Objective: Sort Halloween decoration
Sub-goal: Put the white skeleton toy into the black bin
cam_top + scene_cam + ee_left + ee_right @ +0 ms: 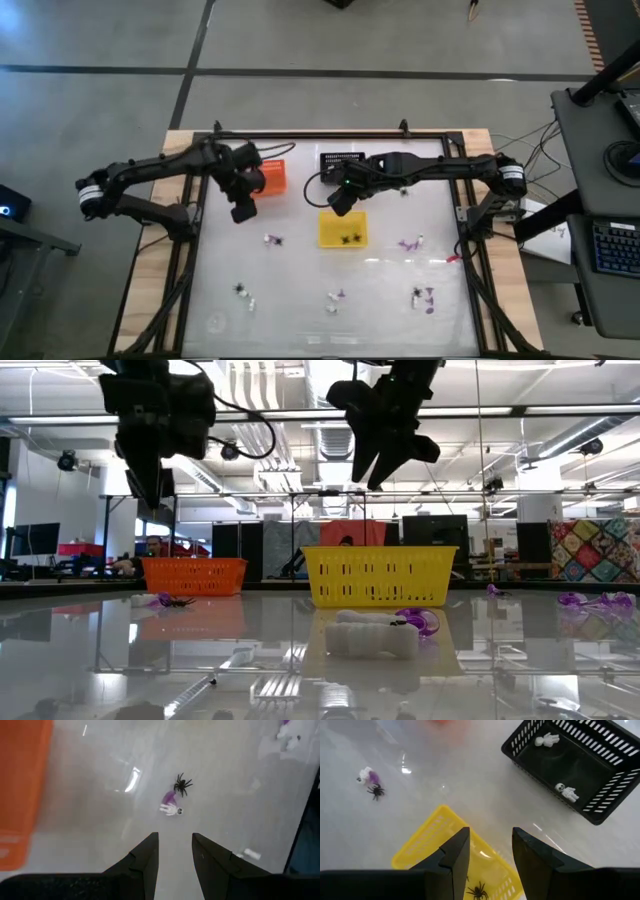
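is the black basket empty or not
Not empty: the right wrist view shows two white figures lying inside the black basket.

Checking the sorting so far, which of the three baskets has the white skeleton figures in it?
The black basket, the one at the table's back edge: two white skeleton figures lie inside. The yellow basket holds black spiders.

Three small baskets: one orange (272,176), one black (341,162), one yellow (342,229). Two white skeleton figures (547,740) in the black basket. Two black spiders (349,238) in the yellow basket. Other tiny pieces scattered, too small to count.
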{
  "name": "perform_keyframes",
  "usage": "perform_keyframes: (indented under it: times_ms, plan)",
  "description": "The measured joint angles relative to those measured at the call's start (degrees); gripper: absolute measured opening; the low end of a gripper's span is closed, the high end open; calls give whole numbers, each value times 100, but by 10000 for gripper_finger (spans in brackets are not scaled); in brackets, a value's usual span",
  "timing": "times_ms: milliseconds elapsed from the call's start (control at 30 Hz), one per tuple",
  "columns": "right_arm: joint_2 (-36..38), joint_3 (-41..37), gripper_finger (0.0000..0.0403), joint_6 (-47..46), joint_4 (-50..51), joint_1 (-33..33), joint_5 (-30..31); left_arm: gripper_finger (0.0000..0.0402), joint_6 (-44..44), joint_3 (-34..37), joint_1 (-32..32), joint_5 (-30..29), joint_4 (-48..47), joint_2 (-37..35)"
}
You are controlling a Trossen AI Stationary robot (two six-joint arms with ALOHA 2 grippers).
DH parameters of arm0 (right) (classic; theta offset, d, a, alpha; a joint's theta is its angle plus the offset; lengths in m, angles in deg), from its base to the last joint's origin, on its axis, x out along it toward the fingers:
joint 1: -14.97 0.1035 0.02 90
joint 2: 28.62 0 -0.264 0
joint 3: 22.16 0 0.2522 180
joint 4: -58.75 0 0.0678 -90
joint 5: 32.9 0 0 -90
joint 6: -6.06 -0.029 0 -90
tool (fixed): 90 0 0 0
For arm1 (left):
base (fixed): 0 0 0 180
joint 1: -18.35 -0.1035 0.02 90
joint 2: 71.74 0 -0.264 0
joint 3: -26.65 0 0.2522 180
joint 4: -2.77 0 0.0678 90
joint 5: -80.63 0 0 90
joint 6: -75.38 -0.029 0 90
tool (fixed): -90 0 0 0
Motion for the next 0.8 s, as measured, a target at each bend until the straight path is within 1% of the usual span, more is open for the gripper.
perform_keyframes:
  times_ms: [100,267,367,533,667,800]
  plan:
    - [7,36,137,-9,60,11,-12,100,439,280,230,-2,289,-178]
    - [11,84,137,-10,289,58,-17,100,844,634,686,-12,553,-420]
    - [11,84,137,-1,364,70,-18,100,1257,869,988,-181,889,-493]
    - [11,84,137,-13,376,70,-17,100,2369,1183,1430,-688,1356,-460]
    - [11,84,137,-29,363,70,-13,100,3234,1337,1669,-1050,1690,-364]
    - [11,84,137,-40,361,70,-9,100,3964,1365,1794,-1074,1847,-221]
